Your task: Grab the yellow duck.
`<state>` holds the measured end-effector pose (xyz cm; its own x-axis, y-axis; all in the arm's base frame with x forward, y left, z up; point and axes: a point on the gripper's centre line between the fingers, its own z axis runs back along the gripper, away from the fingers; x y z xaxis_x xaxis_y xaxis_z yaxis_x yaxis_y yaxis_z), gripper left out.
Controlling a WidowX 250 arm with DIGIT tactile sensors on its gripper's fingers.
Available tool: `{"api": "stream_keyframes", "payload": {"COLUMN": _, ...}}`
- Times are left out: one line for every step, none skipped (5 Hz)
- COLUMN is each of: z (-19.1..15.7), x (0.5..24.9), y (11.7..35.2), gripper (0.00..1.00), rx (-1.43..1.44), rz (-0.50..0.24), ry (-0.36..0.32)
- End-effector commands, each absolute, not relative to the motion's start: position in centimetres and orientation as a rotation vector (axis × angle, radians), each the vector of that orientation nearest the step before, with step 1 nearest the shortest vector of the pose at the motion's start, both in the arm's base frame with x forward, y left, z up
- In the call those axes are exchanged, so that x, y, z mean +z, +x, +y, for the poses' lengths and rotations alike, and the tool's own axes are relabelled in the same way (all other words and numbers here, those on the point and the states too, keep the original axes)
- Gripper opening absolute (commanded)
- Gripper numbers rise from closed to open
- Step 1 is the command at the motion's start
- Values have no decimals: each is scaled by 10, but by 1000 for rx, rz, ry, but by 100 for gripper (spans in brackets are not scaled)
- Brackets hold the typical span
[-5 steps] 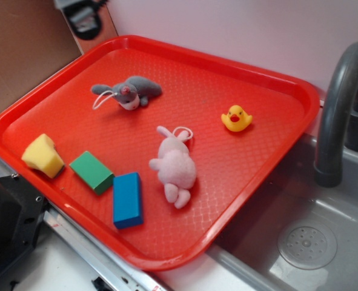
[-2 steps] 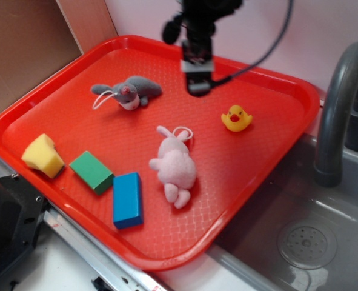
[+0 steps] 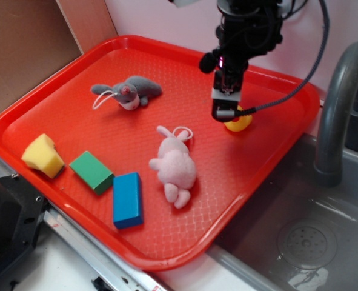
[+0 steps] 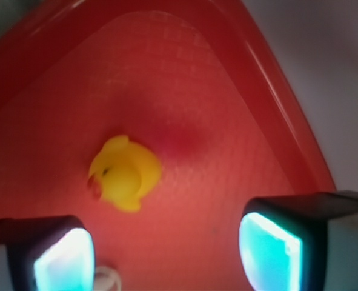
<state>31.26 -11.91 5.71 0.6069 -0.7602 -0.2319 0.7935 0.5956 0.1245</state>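
From the exterior view, I have the gripper (image 3: 225, 113) hanging low over the far right part of the red tray (image 3: 57, 97), right in front of the yellow duck (image 3: 241, 123), so that only the duck's right half shows past it. I judge this is the approach step: the arm is lined up near the duck but nothing is grasped yet. From this side I cannot tell how wide the fingers stand. Counting what lies on the tray: one duck, one grey plush bunny (image 3: 129, 91) toward the back left, one pink plush bunny (image 3: 175, 167) near the middle, one yellow sponge wedge (image 3: 42, 155) at the left edge, one green block (image 3: 91, 171) and one blue block (image 3: 128, 199) just beside it. Off the tray to the right sit one grey sink (image 3: 306, 236) and one curved faucet (image 3: 339, 97).

From the wrist view, the gripper (image 4: 166, 248) is spread wide, its two fingers (image 4: 63, 257) at the bottom corners with bare tray (image 4: 269, 85) between them. The duck (image 4: 125, 173) lies on the tray surface ahead of the opening and toward the left finger, touching neither. My next move needs a small shift to centre the duck between the fingers, then a descent before closing; the duck looks smooth and rounded, so an off-centre pinch could squirt it away.
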Motion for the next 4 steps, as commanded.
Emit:
{"api": "stream_keyframes", "payload": {"z": -134, "x": 52, "y": 304, "gripper": 100, "rx": -1023, "rz": 199, "ry": 54}}
{"api": "stream_keyframes", "payload": {"z": -137, "x": 43, "y": 300, "gripper": 100, "rx": -1018, "rz": 228, "ry": 11}}
{"api": "stream_keyframes", "payload": {"z": -132, "x": 39, "y": 302, "gripper": 0, "rx": -971, "rz": 194, "ry": 59}}
{"api": "stream_keyframes", "payload": {"z": -133, "x": 33, "y": 303, "gripper": 0, "rx": -955, "rz": 175, "ry": 63}}
